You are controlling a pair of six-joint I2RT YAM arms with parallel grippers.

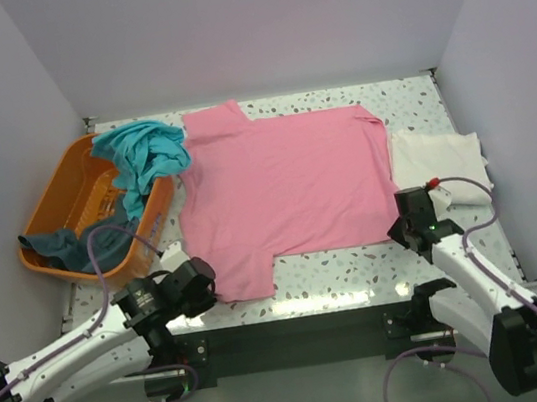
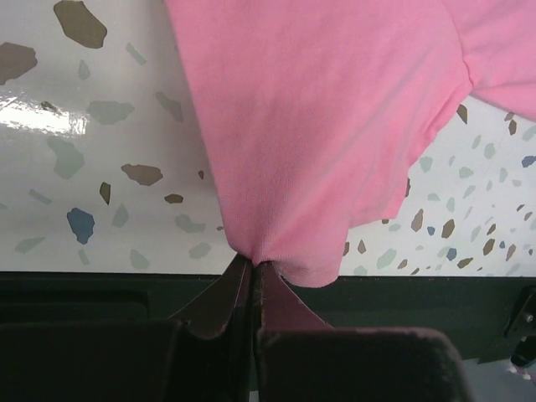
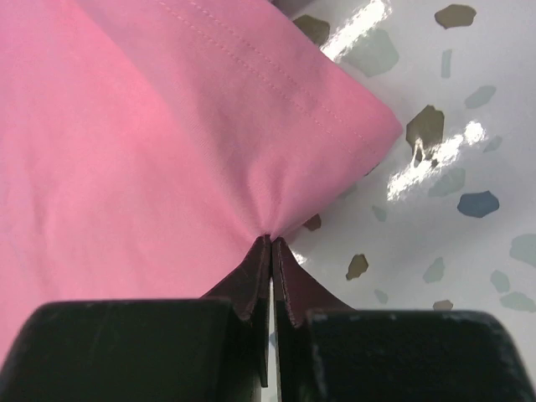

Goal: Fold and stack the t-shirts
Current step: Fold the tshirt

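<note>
The pink t-shirt (image 1: 287, 188) lies spread flat on the speckled table, neck to the left. My left gripper (image 1: 202, 275) is shut on its near left part, by the sleeve; the left wrist view shows the pink cloth (image 2: 318, 126) pinched at the fingertips (image 2: 251, 266). My right gripper (image 1: 404, 226) is shut on the near right hem corner; the cloth (image 3: 167, 142) puckers at the fingertips (image 3: 271, 241). A folded cream-white t-shirt (image 1: 440, 163) lies at the right. The teal t-shirt (image 1: 145, 154) hangs over the basket rim. The dark slate-blue t-shirt (image 1: 73, 245) lies in the basket.
The orange plastic basket (image 1: 64, 186) stands at the table's left edge. White walls enclose the back and sides. The table's dark near edge (image 1: 297, 323) runs between the arm bases.
</note>
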